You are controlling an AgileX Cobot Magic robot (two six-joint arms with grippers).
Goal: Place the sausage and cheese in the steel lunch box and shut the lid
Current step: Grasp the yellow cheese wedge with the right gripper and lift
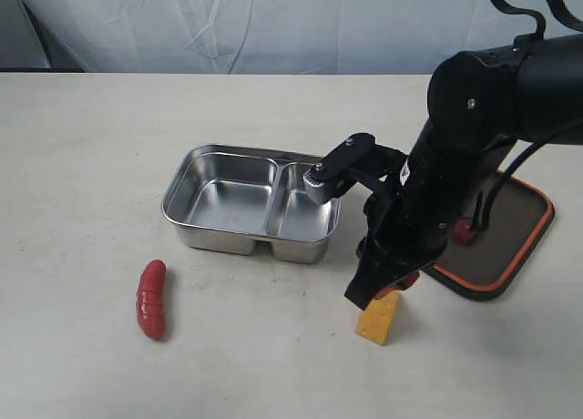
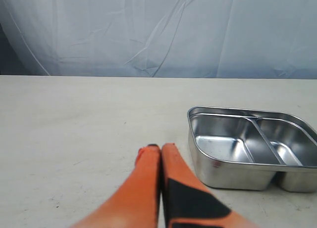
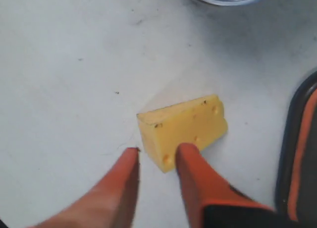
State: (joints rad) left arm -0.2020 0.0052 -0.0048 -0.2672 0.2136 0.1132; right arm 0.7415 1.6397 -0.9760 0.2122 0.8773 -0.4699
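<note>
The yellow cheese (image 1: 380,321) (image 3: 182,129) lies on the table in front of the steel lunch box (image 1: 249,201) (image 2: 250,146). My right gripper (image 3: 158,152) hangs open just above it, one orange finger (image 3: 190,161) over the wedge's near corner, the other beside it. In the exterior view the right arm partly hides those fingers. The red sausage (image 1: 151,298) lies on the table to the front left of the box. My left gripper (image 2: 160,147) is shut on nothing, high over the table beside the box. The dark lid (image 1: 504,228) (image 3: 299,153) with orange rim lies right of the right arm.
Both compartments of the lunch box hold nothing. A pale cloth backdrop (image 2: 158,29) hangs behind the white table (image 1: 91,146). The right arm's black body (image 1: 474,118) reaches over the space between box and lid.
</note>
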